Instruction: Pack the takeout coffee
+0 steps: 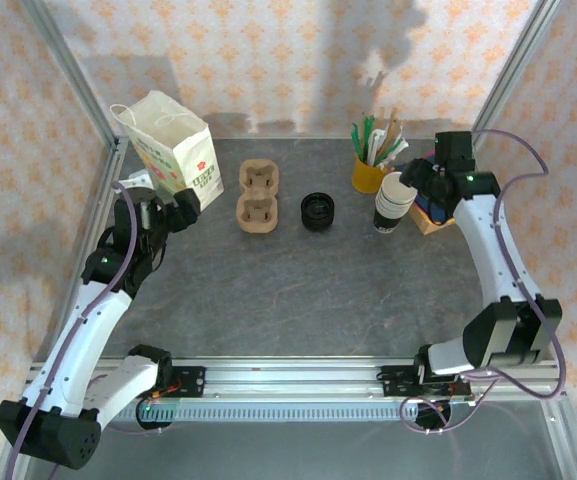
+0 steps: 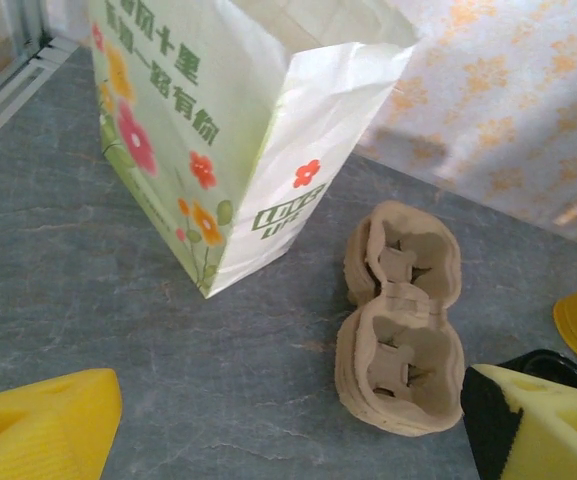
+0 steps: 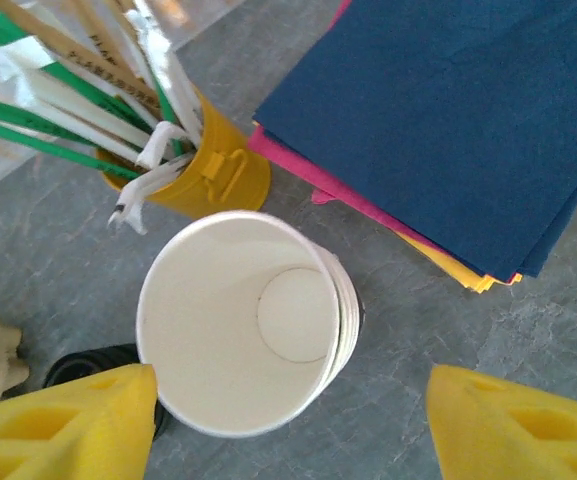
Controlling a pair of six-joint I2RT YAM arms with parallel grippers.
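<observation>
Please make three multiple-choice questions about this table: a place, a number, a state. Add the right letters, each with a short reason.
1. Where lies the brown moulded-pulp cup carrier? A at the near edge; B between the flowered white paper bag and the round black plastic lid; C in the far right corner.
2. How many cup wells does the carrier show? A one; B four; C two.
3. How stands the stack of white paper cups? A upright, top cup empty; B tipped over; C capped.
Key: 1 B, the top view shows it between them; 2 C, two wells side by side; 3 A, its bare bottom is visible from above.
</observation>
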